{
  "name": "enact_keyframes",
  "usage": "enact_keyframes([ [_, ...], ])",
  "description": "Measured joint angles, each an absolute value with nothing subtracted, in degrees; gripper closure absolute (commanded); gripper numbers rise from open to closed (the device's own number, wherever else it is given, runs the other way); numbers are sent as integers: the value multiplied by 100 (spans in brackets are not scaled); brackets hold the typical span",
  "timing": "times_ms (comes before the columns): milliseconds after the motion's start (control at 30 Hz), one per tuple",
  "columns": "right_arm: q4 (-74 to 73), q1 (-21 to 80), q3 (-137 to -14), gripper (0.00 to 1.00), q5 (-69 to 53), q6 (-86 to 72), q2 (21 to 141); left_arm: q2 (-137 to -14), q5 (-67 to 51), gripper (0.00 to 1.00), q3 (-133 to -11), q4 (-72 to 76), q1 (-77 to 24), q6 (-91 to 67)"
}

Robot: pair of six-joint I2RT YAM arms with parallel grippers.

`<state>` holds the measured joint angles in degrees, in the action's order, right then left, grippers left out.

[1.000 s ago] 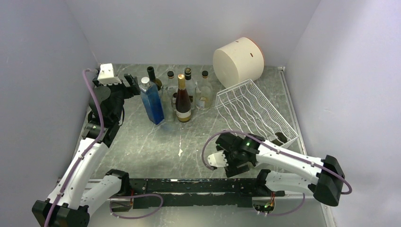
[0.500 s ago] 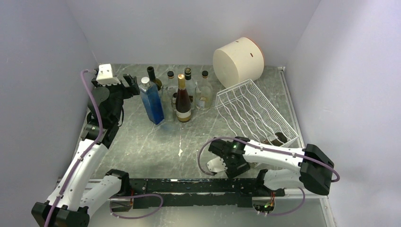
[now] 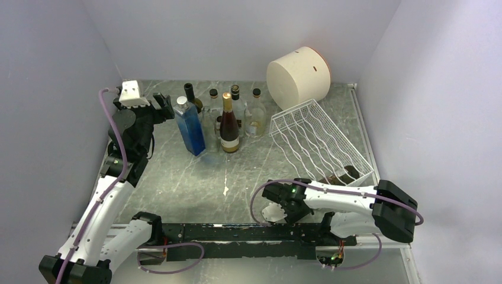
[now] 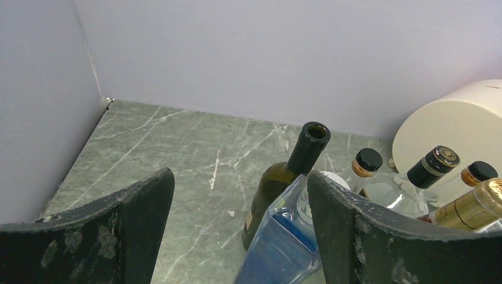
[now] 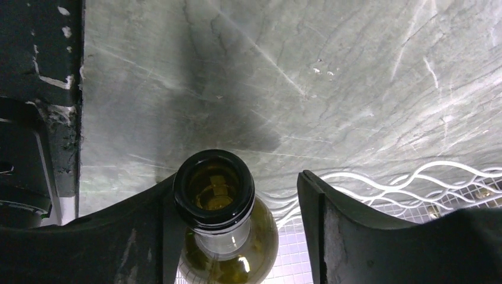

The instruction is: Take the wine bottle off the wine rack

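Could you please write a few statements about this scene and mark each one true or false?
1. The left gripper is open and empty. True.
2. The right gripper straddles the neck of the green wine bottle. True.
3. That bottle is corked. False: its mouth is open.
4. The blue bottle lies on its side. False: it stands upright.
5. The cream cylinder sits on top of the wine rack. False: it sits behind the rack.
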<state>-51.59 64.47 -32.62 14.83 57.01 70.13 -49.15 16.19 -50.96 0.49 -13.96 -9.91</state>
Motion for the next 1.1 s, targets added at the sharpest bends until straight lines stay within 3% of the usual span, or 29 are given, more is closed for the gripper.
enact_keyframes([
  [300,-5172,6648,-3242,64,1310,5776,7059,-4880,1621,13,-5096,49,-1396,-991],
  [600,-5321,6899,-3376,75,873,5636,7220,-4880,1621,13,-5096,51,-1396,-991],
  [700,-5330,6928,-3614,90,648,5481,7312,-4880,1621,13,-5096,51,-1396,-991],
  [933,-5011,7026,-4399,100,445,4956,7749,-4880,1621,13,-5096,49,-1396,-991],
  [1100,-4327,7306,-4912,100,421,4762,7924,-4880,1621,13,-5096,49,-1396,-991],
])
